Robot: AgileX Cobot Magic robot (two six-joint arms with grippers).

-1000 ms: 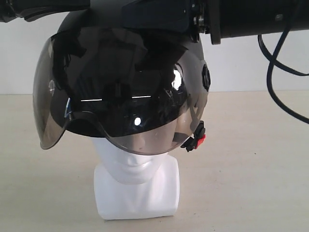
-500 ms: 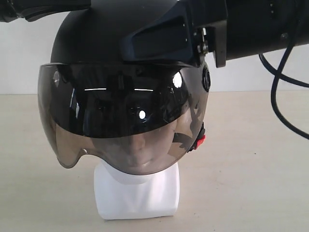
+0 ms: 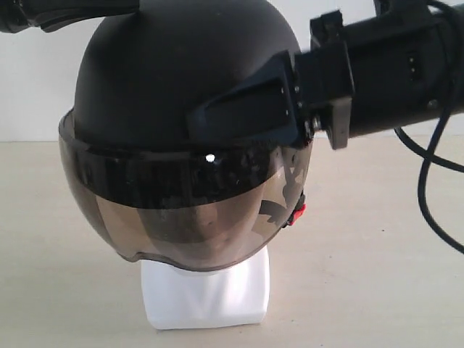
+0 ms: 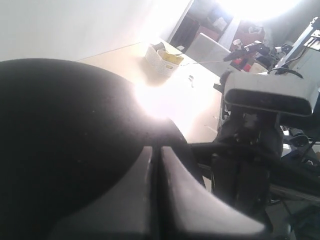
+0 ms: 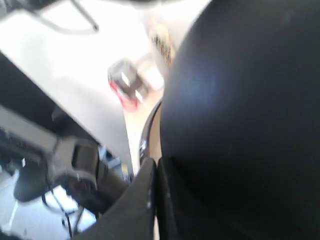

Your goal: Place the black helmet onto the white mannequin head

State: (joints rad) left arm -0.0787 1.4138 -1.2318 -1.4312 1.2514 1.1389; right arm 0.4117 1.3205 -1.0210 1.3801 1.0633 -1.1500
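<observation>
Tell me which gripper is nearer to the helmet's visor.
Right. The right gripper, shut, lies against the black helmet just above the top edge of the visor. The left gripper, also shut, is up at the helmet's top, farther from the visor.

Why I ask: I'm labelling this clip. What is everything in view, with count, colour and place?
white mannequin head: one, glossy white, upright on the table, only neck and base uncovered.
black helmet: one, matte black, over the mannequin head.
visor: one, smoky brown, down across the face.
buckle: one, red, at the helmet's lower edge, right side of the exterior view.
table: one, pale beige, under the head.
cable: at least one, black, hanging by the right arm.
box: one, white and yellow, far off on the table, left wrist view.
left gripper: one, dark, shut, on the helmet's top.
right gripper: one, dark, shut, against the helmet's side above the visor.
</observation>
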